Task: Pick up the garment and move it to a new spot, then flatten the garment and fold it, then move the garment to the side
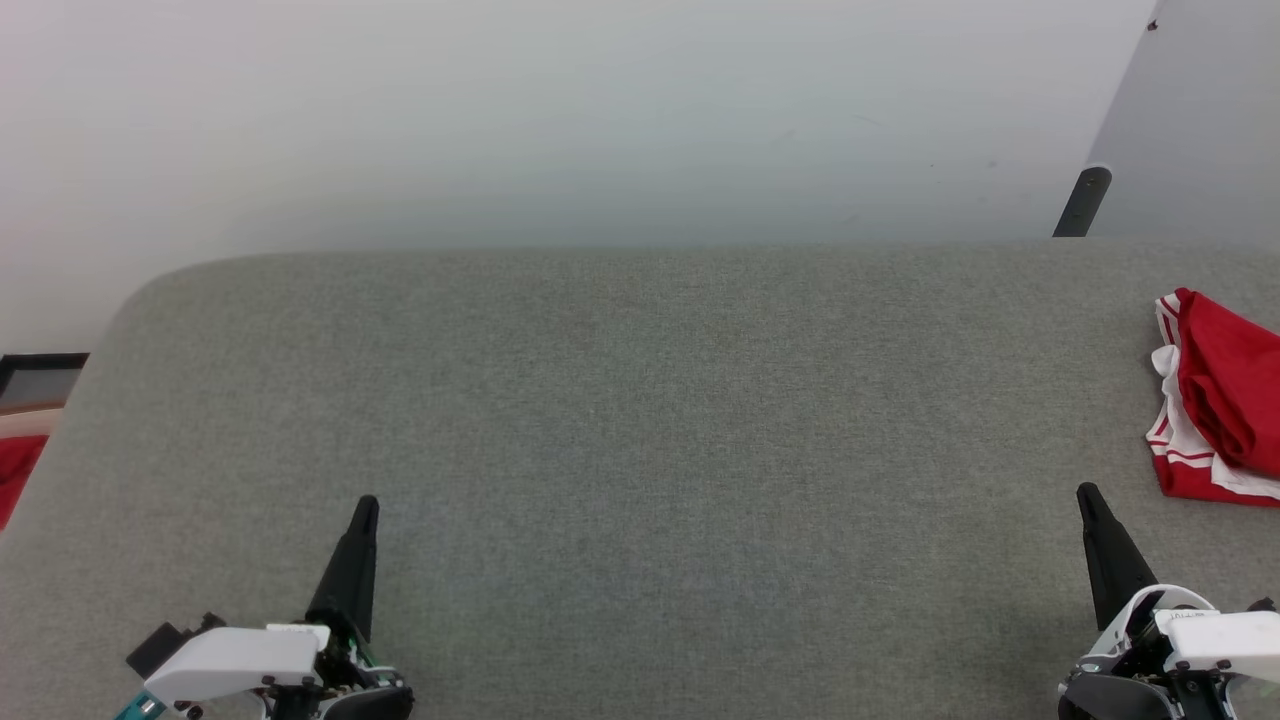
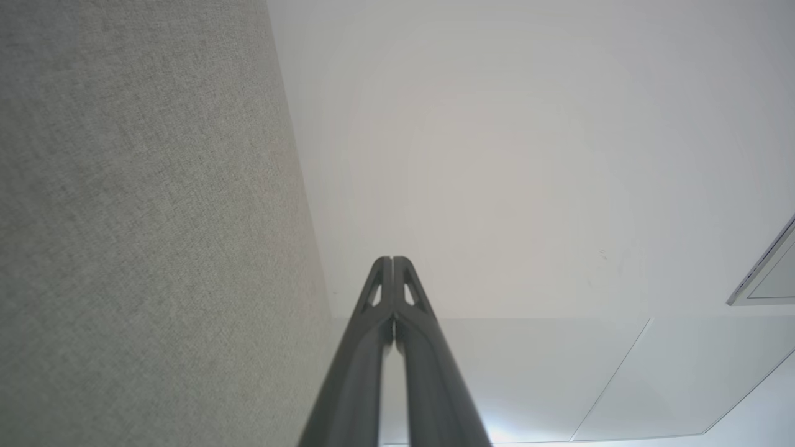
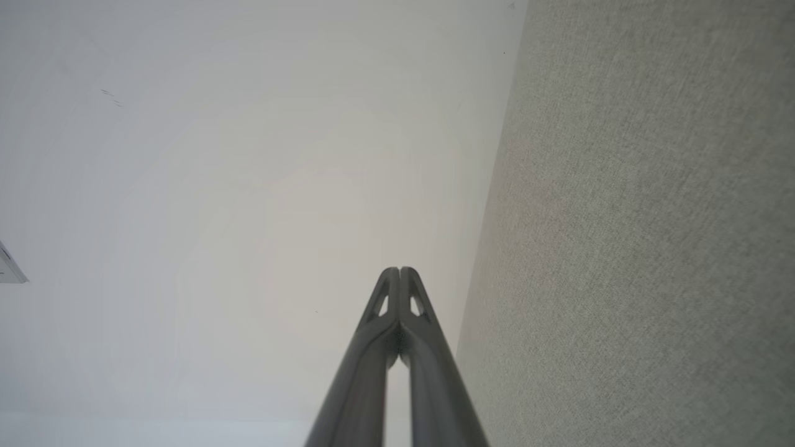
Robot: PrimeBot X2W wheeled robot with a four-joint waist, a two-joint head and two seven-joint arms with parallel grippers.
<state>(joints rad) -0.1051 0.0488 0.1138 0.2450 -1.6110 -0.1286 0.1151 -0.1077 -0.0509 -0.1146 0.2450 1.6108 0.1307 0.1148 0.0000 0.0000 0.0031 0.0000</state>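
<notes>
We are seeing the red-and-white jersey (image 1: 1215, 400) lying bunched at the right edge of the grey table (image 1: 640, 400), a little farther out than the right end effector (image 1: 1087, 492). That one and the left end effector (image 1: 366, 503) are both sitting with fingers pressed together, holding nothing. We are judging the jersey light, soft and floppy, best pinched at its striped trim on the near left side.
</notes>
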